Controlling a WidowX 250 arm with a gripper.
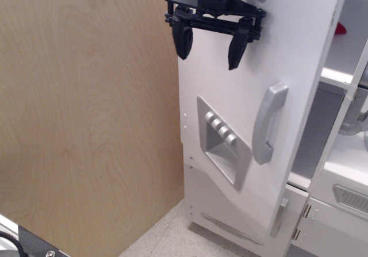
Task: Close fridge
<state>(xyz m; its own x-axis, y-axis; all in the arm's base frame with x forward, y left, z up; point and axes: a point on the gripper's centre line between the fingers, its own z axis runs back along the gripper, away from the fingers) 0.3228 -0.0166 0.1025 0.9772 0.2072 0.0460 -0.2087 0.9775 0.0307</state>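
The white toy fridge's big door (299, 56) stands partly open, swung most of the way toward the cabinet. It has a silver vertical handle (268, 123) and a grey dispenser panel (223, 139) with several buttons. My black gripper (210, 49) is open and empty, up against the door's outer face near its top, above the dispenser panel. A narrow gap at the right shows a white shelf (339, 76) inside with a sliver of a red object (341, 29).
A large plywood wall (86, 113) fills the left. Below the big door is a smaller white door with a short silver handle (280, 218). At the right is a white unit with a grey vent panel (351, 199). Speckled floor (167, 237) lies below.
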